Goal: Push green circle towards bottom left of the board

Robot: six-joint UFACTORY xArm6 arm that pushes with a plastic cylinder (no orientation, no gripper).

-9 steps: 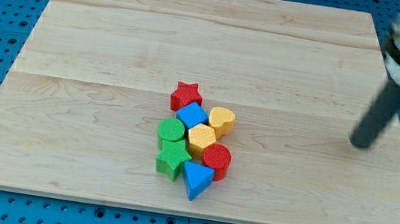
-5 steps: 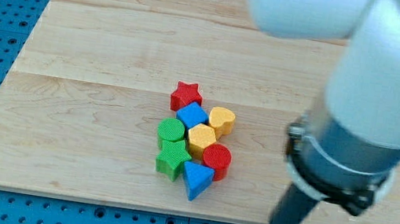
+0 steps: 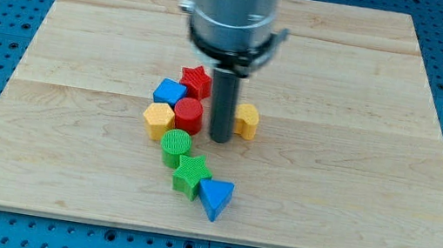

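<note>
The green circle [image 3: 175, 146] lies on the wooden board [image 3: 363, 119] just left of centre. My tip [image 3: 219, 139] stands up and to the right of it, a short gap apart. A red cylinder [image 3: 188, 115] sits right above the green circle and just left of my tip. A yellow hexagon [image 3: 158, 120] is to the circle's upper left. A green star [image 3: 191, 175] touches the circle's lower right.
A blue cube [image 3: 169, 92] and a red star [image 3: 196, 80] lie above the red cylinder. A yellow heart [image 3: 247, 120] sits partly behind the rod on its right. A blue triangle [image 3: 216, 198] lies lower right of the green star.
The arm swept from the board's right into the cluster. The red cylinder, yellow hexagon, blue cube and red star shifted up and left; the green circle moved slightly left.
</note>
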